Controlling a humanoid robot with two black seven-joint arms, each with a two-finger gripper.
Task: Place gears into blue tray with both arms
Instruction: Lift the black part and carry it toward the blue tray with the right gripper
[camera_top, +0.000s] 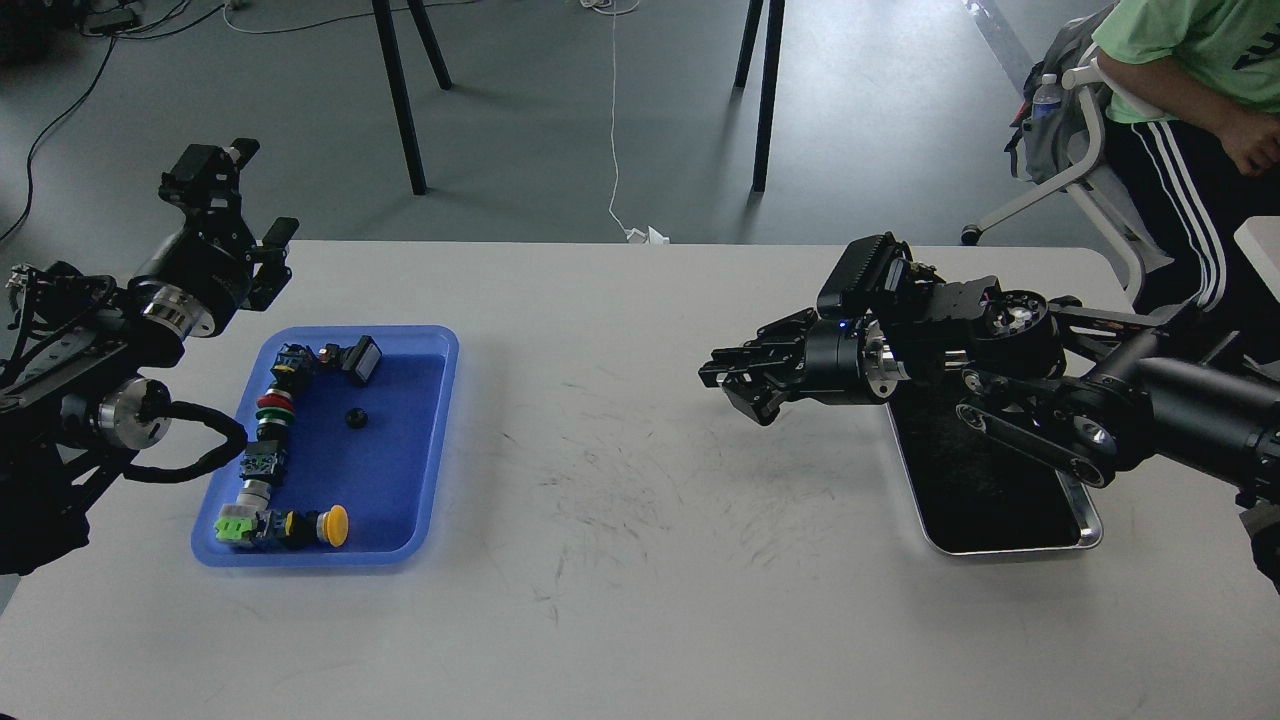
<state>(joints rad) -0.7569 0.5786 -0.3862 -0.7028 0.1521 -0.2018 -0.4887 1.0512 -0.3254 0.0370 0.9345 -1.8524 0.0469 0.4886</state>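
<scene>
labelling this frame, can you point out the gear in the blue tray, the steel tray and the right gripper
gear (353, 419), head view, middle of the small black disc
blue tray (400, 470), head view, bare floor
steel tray (1085, 530), head view, shiny near-right rim
right gripper (728, 378), head view, midway between fingertips

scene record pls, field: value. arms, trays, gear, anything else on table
left end effector: raised beyond the blue tray's far-left corner, fingers apart, nothing between them
right end effector: over bare table left of the steel tray, pointing toward the blue tray; grip state and contents unclear
blue tray: table left side
gear: one, lying in the blue tray's middle
push-button switches: row along the blue tray's left side, more at its far and near ends
steel tray: table right side, visible dark bottom bare, partly covered by the right arm
person: seated, far right
</scene>
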